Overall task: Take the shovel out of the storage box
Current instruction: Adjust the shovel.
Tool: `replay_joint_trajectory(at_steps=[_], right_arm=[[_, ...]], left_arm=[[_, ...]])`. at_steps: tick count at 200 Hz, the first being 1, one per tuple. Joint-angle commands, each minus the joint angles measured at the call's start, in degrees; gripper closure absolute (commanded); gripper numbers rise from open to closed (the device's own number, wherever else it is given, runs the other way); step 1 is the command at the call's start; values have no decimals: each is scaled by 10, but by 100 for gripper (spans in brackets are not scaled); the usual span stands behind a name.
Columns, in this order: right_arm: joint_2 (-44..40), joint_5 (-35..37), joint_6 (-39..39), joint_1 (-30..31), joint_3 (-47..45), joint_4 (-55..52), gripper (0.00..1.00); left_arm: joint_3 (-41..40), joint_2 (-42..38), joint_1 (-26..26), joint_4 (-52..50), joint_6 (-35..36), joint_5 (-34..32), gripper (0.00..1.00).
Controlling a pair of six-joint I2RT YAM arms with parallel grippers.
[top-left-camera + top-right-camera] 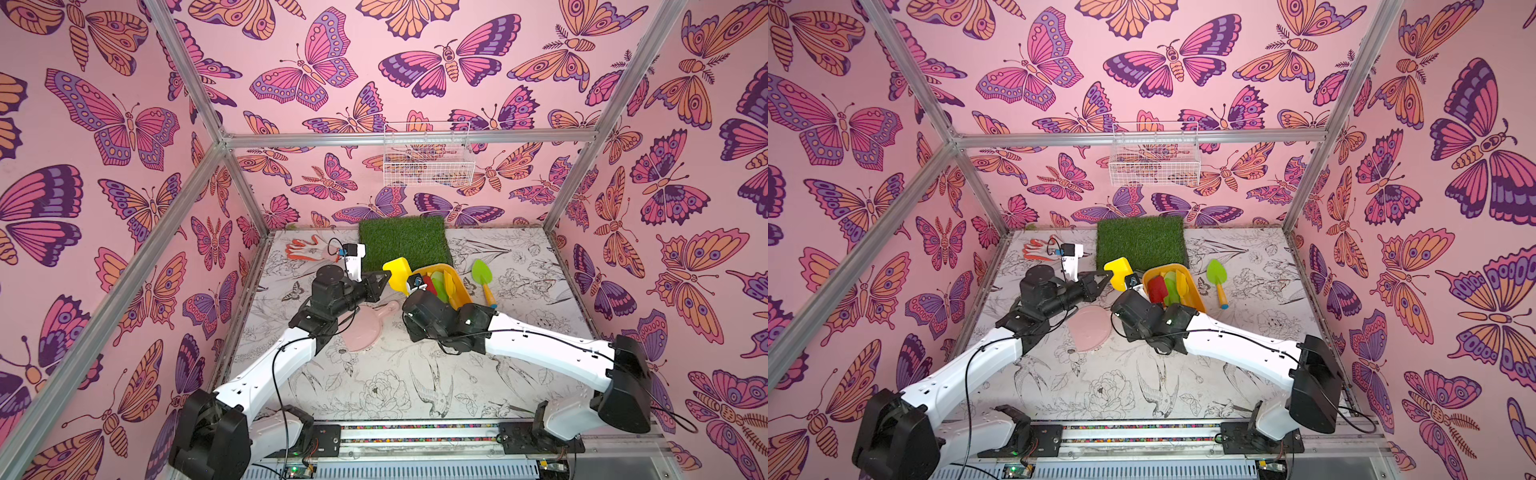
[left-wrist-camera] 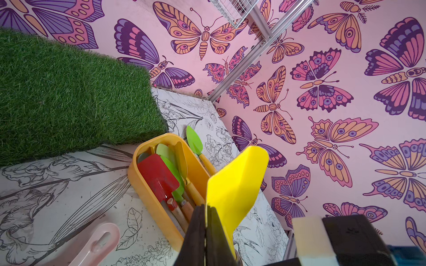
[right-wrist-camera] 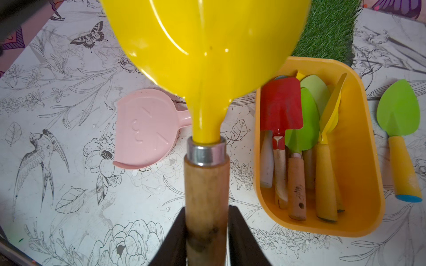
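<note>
the yellow shovel hangs above the bench just beside the storage box, clear of its rim, so the taking-out looks done. the left pincer is clamped on the thin edge of the blade while the right pincer squeezes the wooden handle from both sides, likely a handover to a steadier grip.

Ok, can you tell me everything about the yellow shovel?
The yellow shovel has a glossy scoop blade, seemingly painted metal, a silver collar and a worn wooden handle. It is held in the air above the table, outside the storage box. The left gripper pinches its blade edge; the right gripper clamps its handle.
</note>
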Motion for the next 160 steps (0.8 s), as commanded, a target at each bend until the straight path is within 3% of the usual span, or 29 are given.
replay_joint_trajectory(at_steps=[1,30,55,104,160], right_arm=[[19,-3,6,3,14,-23,78],[15,3,2,3,14,-21,88],[7,9,0,0,7,-14,91],[-21,-68,-7,-64,-21,9,93],[-53,-209,-48,-256,-68,6,93]], left_arm=[[12,-2,4,10,4,4,100],[10,-3,5,10,6,0,100],[7,0,5,10,10,-2,77],[0,-2,5,4,29,-6,37],[-30,-4,0,-15,73,-23,33]])
